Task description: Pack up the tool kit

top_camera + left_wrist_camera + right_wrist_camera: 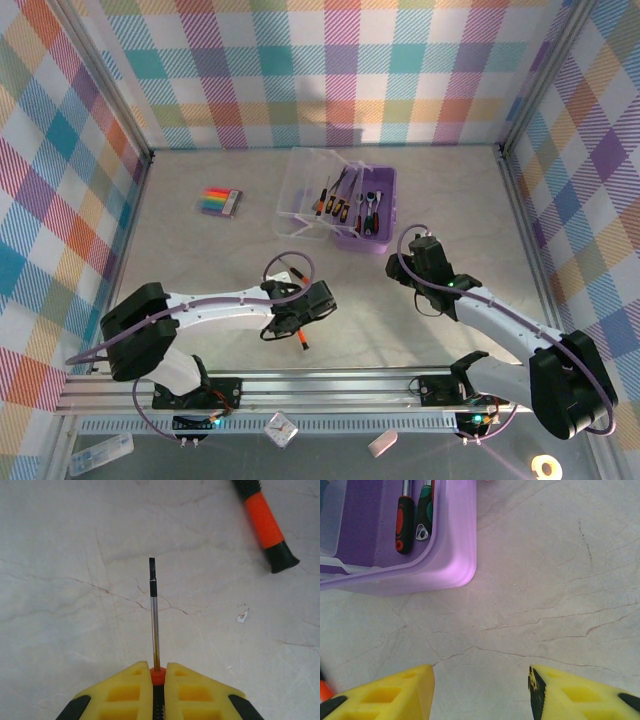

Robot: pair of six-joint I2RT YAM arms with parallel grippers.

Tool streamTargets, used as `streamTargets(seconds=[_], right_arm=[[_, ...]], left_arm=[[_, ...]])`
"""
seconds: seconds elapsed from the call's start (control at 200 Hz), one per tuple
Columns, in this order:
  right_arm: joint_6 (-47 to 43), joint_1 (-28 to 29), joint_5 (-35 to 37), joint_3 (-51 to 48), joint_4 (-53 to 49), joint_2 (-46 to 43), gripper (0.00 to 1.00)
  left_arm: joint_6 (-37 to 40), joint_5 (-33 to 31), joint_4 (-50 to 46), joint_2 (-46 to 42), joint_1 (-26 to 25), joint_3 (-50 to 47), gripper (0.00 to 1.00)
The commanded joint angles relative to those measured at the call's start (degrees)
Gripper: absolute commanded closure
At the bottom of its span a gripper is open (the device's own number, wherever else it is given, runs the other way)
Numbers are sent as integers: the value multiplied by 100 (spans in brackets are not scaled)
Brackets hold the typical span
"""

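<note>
Pastel checked walls are seen around a pale, veined tabletop (200, 260). Farthest left, a flat rainbow-striped pack (220, 202) is laid on the table, well apart from everything else.

Next, the left gripper (158, 680) is held low over the tabletop. Its yellow fingers (130, 690) are closed on the orange collar of a screwdriver (154, 610), whose thin shaft is pointed straight away from the wrist. A second screwdriver (267, 527), with an orange and black handle, is lying loose on the table near it.

Toward the back, a purple box (385, 190) is set with its clear lid (300, 180) folded open to the left. Several orange-and-black handled tools (335, 205) are gathered along the hinge side; whether they lie in the lid or the box cannot be told. Chrome wrenches (370, 210) are lying in the purple box. In the right wrist view a red-black handle (404, 522) and a green-black handle (424, 510) are seen side by side against its wall.

Near the box's front corner, the right gripper (482, 690) is held over bare table, its fingers spread wide with nothing between them.
</note>
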Motion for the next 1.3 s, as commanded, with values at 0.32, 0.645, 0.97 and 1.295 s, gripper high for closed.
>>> streamTargets(seconds=[0.32,0.645,0.97,1.295], right_arm=[[-59,-2,42,105,-16,-44,47],[-45,-2,16,95,9,-59,47],[-51,-2,7,100,30,-16,47],[-45,-4,-77,91,78,28,47]], left_arm=[[1708,-392,-669,-20,832,1090,91],[3352,-247,-950,579,1639,2639,91],[4652,-90,-1093,1310,2283,4477,91],[5682,208,-1115,2812,2722,6445,91]])
